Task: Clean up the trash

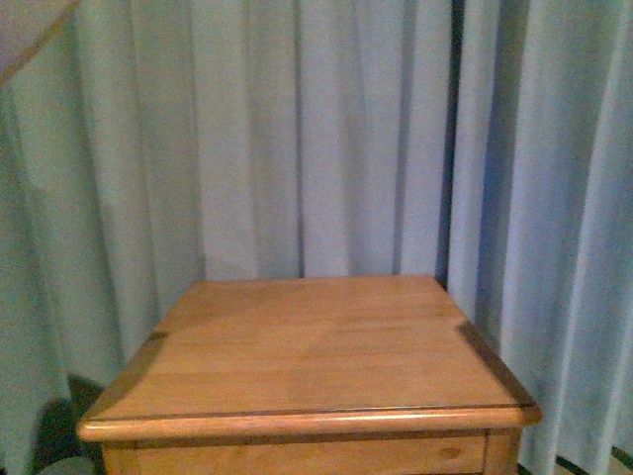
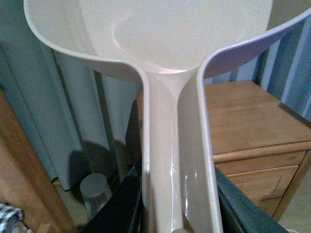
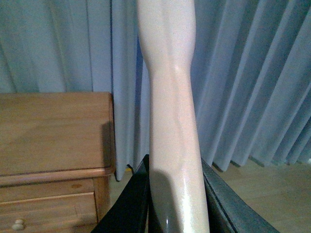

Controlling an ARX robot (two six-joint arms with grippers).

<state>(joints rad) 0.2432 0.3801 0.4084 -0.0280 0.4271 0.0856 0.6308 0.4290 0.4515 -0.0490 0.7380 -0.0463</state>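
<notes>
In the left wrist view the left gripper (image 2: pixel 180 216) is closed on the stem of a beige dustpan (image 2: pixel 170 39), a black jaw pressed to each side; the empty scoop opens out beyond the jaws.

In the right wrist view the right gripper (image 3: pixel 177 216) grips a pale handle (image 3: pixel 170 97) the same way; its far end runs out of frame, so what it belongs to cannot be told.

Past the dustpan a grey bin (image 2: pixel 95 191) stands on the floor beside a wooden table (image 1: pixel 316 346); the table has a drawer (image 2: pixel 260 180) under its top.

In the front view neither arm shows; the tabletop is bare wood; behind it hangs a pale blue curtain (image 1: pixel 297 139).

The trash shows in none of the views; where it lies cannot be told.
</notes>
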